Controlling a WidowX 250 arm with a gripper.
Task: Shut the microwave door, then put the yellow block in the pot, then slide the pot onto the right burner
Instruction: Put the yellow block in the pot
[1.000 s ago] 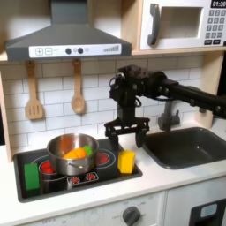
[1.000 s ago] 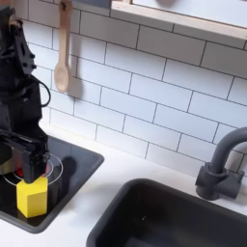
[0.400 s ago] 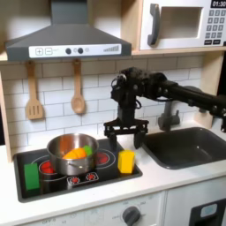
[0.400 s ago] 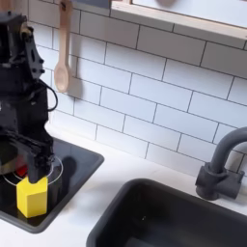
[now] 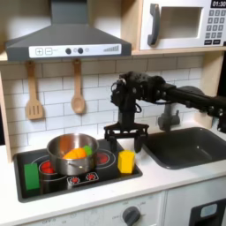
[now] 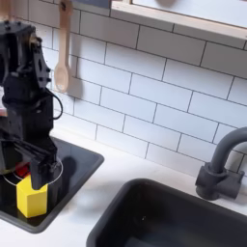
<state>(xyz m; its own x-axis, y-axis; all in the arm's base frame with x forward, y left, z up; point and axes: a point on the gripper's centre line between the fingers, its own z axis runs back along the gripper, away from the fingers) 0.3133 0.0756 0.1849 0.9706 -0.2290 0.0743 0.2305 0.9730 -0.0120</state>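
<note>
1. Right now my gripper (image 5: pixel 125 141) hangs just above the yellow block (image 5: pixel 127 161), fingers spread to either side of it and pinching nothing; in the second exterior view one dark finger (image 6: pixel 40 165) reaches down beside the block's top, though I cannot tell if it touches.

2. Where it sits: the yellow block stands upright on the black cooktop (image 5: pixel 62 181), near its front corner at the first exterior view's right, just beside the red burner ring (image 5: pixel 105 159); the pot (image 5: pixel 72 153) is between the two burners, apart from the block.

3. How it should handle, as I judge it: small, stiff and light, with flat smooth faces; it should neither give nor break, but it looks glossy and could slip or twist if caught on a corner.

4. Where I would take hold: on two opposite flat sides, below the top edge, jaws square to the faces; a low, centred pinch should keep it from tipping as it lifts.

5. The pot already holds something orange with a bit of green; its shiny steel wall looks rigid and slick, so pushing it at the rim seems safer than gripping it.

6. The microwave door (image 5: pixel 174 25) looks closed, its grey handle upright.
</note>
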